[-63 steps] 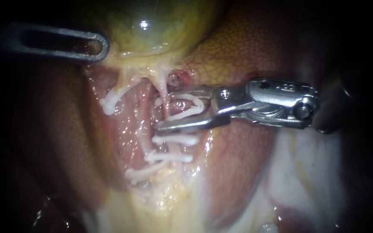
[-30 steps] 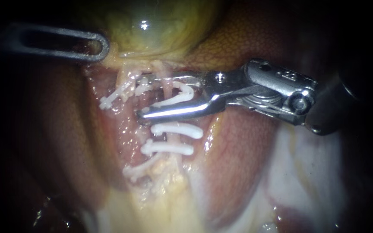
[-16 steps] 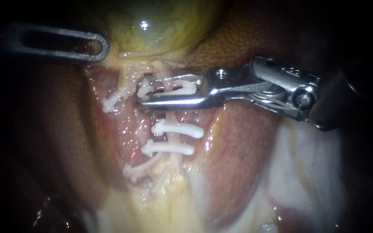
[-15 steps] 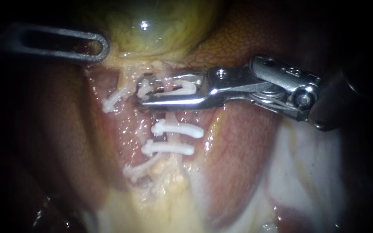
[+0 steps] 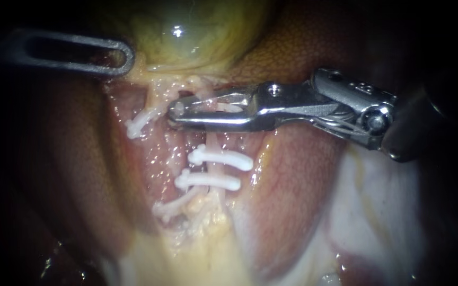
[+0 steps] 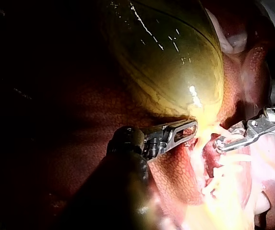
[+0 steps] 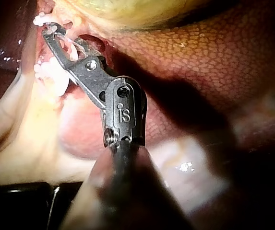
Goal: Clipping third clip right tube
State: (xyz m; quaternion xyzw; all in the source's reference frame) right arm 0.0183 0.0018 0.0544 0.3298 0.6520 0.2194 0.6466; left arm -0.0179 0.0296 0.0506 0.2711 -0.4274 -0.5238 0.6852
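Note:
My right instrument (image 5: 175,111) comes in from the right, and its jaws lie nearly together on a white clip (image 5: 219,107) across the right tube (image 5: 214,142), just under the gallbladder (image 5: 186,32). The right wrist view shows the same jaws (image 7: 49,29) closed with white clip inside them. Two closed white clips (image 5: 219,158) (image 5: 208,181) sit lower on the same tube. My left instrument (image 5: 125,55) holds the gallbladder's lower edge at the upper left. In the left wrist view its jaws (image 6: 192,128) pinch that pale tissue.
Two more white clips (image 5: 138,124) (image 5: 168,209) sit on the left tube. Mottled brown liver (image 5: 292,58) lies behind and to the right, with pale yellow fat (image 5: 197,249) below the clips. Dark liver (image 5: 54,159) fills the left.
My right instrument's jaws slid further across the right tube towards the gallbladder, then closed, flattening the open clip around the tube. The left instrument has not moved.

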